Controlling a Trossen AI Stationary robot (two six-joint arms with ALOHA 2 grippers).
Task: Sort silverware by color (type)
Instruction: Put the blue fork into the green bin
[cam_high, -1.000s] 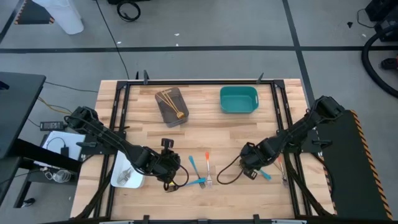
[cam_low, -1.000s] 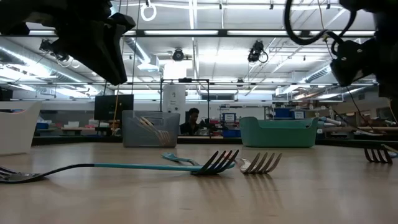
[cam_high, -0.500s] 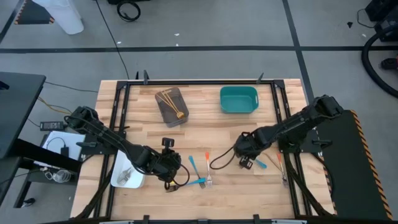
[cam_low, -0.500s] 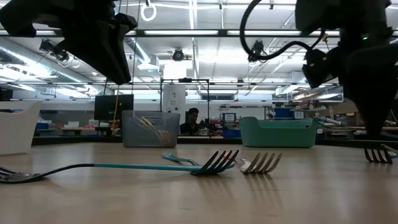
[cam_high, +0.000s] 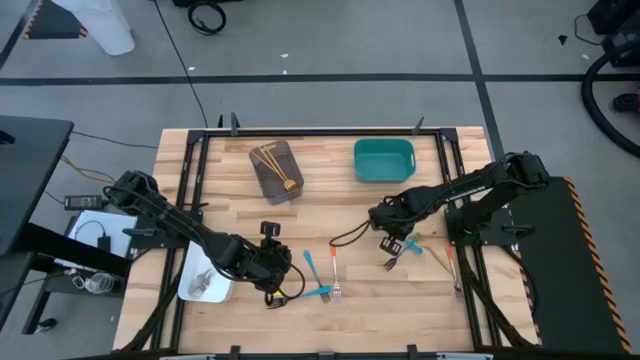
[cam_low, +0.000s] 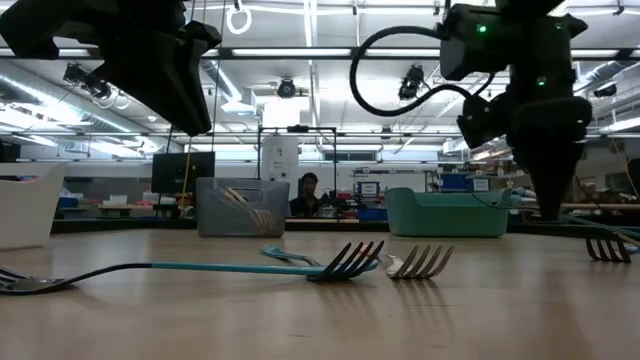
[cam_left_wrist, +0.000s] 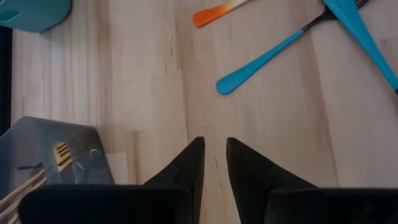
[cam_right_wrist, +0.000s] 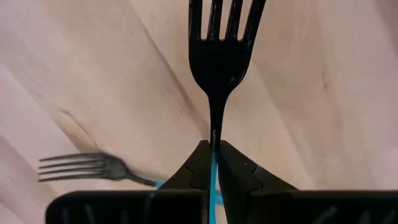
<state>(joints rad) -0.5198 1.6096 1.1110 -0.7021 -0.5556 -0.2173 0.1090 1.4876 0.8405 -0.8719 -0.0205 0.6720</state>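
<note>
My right gripper (cam_high: 390, 238) points down at the table's right middle, shut on a fork (cam_right_wrist: 217, 37) with dark tines and a blue handle. Another blue-handled fork (cam_right_wrist: 93, 167) lies flat on the wood beside it. My left gripper (cam_left_wrist: 213, 149) hangs above bare wood at the front left. Its fingers are a narrow gap apart with nothing between them. Near it lie two blue forks (cam_high: 312, 265) (cam_high: 318, 292) and an orange-handled fork (cam_high: 334, 265). My right gripper pinches the fork between its two fingertips at the neck (cam_right_wrist: 214, 144), where the dark stem meets the blue handle. The fingers come from above. The tines stick out past the fingertips and the fork is clear of the table.
A grey tray (cam_high: 277, 185) with gold forks and a teal tray (cam_high: 384, 175) stand at the far side. A white tray (cam_high: 190, 285) with silver forks sits at the front left. One more fork (cam_high: 452, 265) lies by the right rail. Forks with blue and orange handles lie between the arms.
My right gripper has carried the fork toward the table's far edge and a little to the left, rolling its wrist on the way, and has stayed shut on it. It has moved away from the fork by the right rail.
</note>
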